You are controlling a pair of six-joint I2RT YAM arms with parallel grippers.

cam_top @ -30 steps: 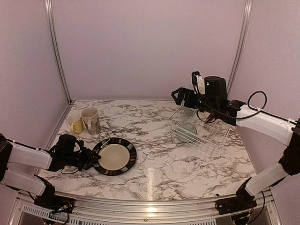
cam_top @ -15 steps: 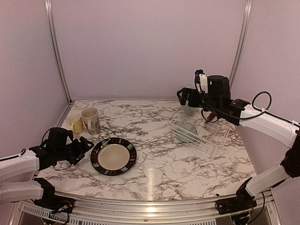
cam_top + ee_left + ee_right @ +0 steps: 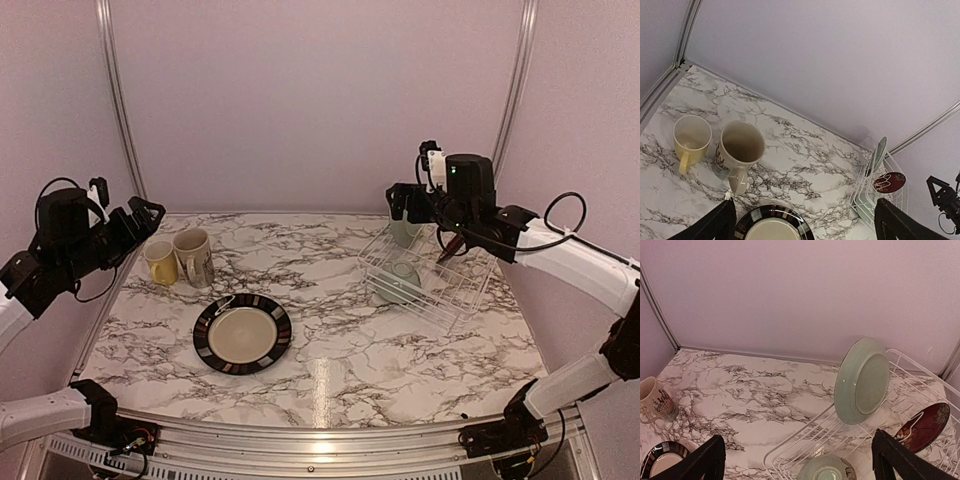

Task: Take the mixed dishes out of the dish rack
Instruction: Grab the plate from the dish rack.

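The left end effector (image 3: 804, 201) and the right end effector (image 3: 799, 435) both hang in the air with fingers spread wide, holding nothing. In the white wire dish rack (image 3: 455, 300) are a pale-green plate (image 3: 862, 380) standing on edge, a red plate (image 3: 925, 426) and a small pale-green bowl (image 3: 826, 470). On the marble tabletop (image 3: 340, 370) are a small yellow mug (image 3: 160, 262), a cream printed mug (image 3: 194, 257) and a black-rimmed plate (image 3: 243, 333).

I have two arms, my left arm (image 3: 45, 412) and my right arm (image 3: 575, 262). Smooth white shells cover their long links, and every joint sits in a black housing. Each wrist is a chunky black block. On the right one a small green light (image 3: 451, 170) glows, with a white module (image 3: 436, 166) just beside that light. A thin black cable (image 3: 572, 196) loops off my right forearm. My jaws are matte black and angular. My black bases (image 3: 497, 437) trail loose wires.
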